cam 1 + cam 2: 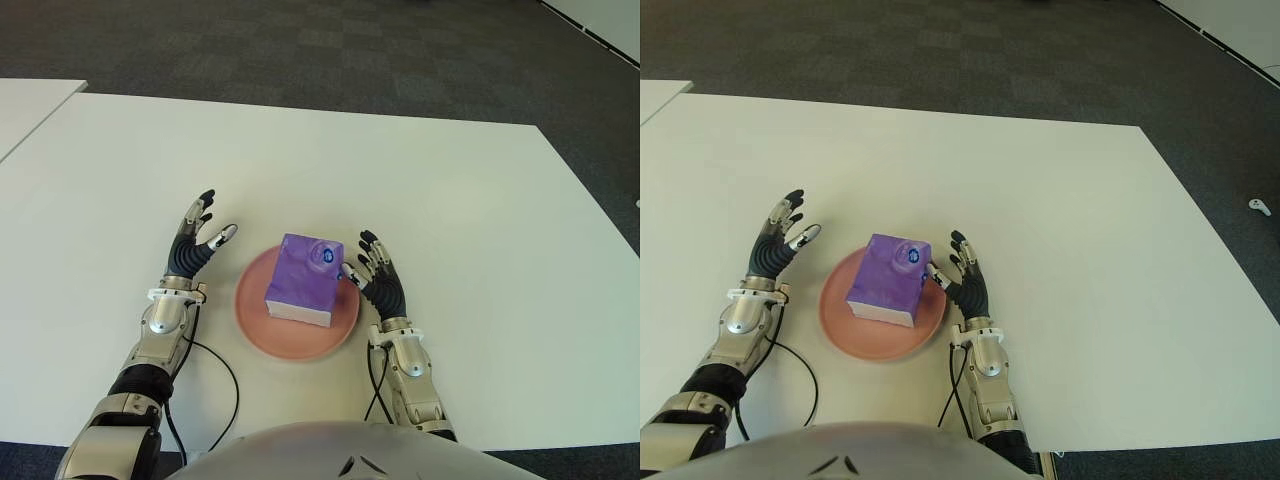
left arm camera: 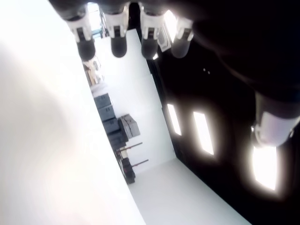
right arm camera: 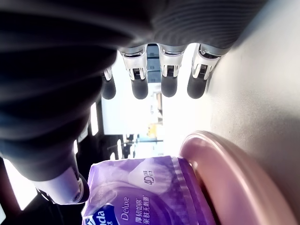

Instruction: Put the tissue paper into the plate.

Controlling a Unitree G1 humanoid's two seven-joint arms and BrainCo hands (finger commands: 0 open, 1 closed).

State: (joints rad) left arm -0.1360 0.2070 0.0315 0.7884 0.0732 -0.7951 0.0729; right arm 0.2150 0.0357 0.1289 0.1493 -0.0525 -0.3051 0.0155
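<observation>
Right robot hand [image 1: 372, 272] just beside plate, fingers spread, empty | left robot hand [image 1: 196, 243] open, empty, left of plate | tissue paper [image 1: 304, 279] lay in plate [image 1: 262, 335] on counter [image 1: 450, 200] | task looked done

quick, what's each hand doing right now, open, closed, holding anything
Left hand: open, holding nothing, left of the plate.
Right hand: open, holding nothing, beside the tissue pack in the plate.

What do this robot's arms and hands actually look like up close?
The left hand and right hand have black ribbed palms and silvery-white fingers with black tips. Silver metal wrists and forearms sit behind them, darker jointed segments show higher on the left arm, and a thin black cable loops on the white table beside each arm.
</observation>
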